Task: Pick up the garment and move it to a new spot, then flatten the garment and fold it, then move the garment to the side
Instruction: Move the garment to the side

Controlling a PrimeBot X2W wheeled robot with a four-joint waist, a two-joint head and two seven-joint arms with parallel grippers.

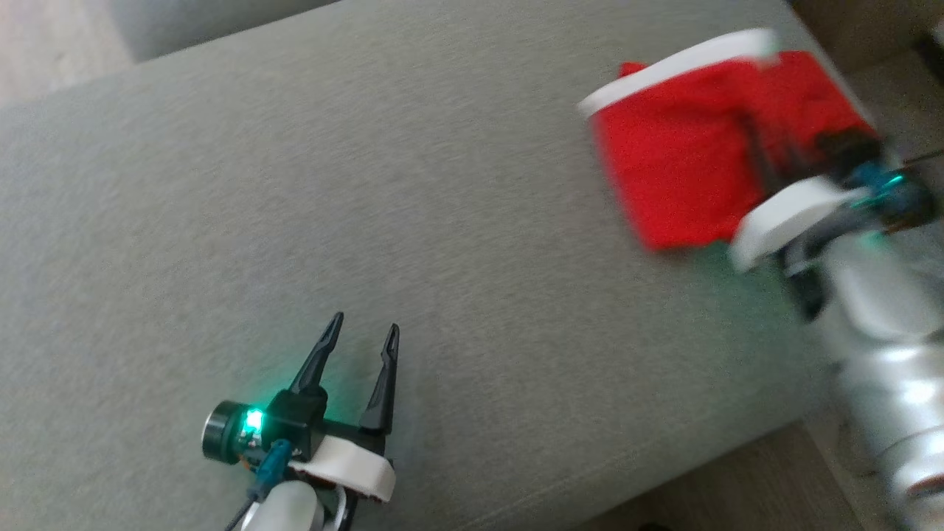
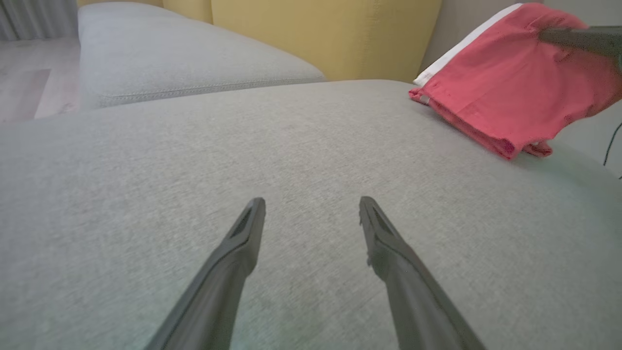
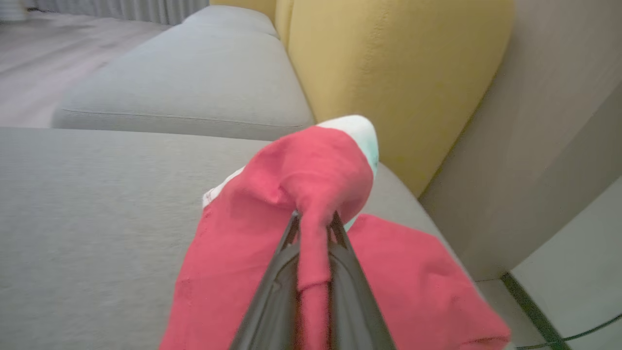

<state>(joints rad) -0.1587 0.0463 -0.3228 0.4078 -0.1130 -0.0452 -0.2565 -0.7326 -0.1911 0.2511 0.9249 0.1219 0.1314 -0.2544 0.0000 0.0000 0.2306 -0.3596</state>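
Right gripper, with its two long dark fingers drawn almost together, pinches a bunched fold of the red fabric garment with a white band. In the right wrist view the cloth humps up over the fingertips, and a strip of it runs down between the fingers. The rest spreads out to both sides below. The white band shows at the top of the hump.

The garment sits at the far right end of the wide grey woven sofa seat cushion, near the cushion's edge. From the left wrist view, its lower folded layers seem to rest on the cushion while the upper part is drawn up toward the right gripper's finger. In the head view that corner is smeared by motion blur, so I cannot tell exactly where the fingers meet the cloth there.

Left gripper is at the lower left of the head view, well apart from the garment. Its fingers are spread wide with nothing between them, and their tips are low over bare grey cushion.

Behind the seat stands a mustard-yellow upholstered back cushion. A second grey seat cushion adjoins the first, with pale wooden floor beyond it.
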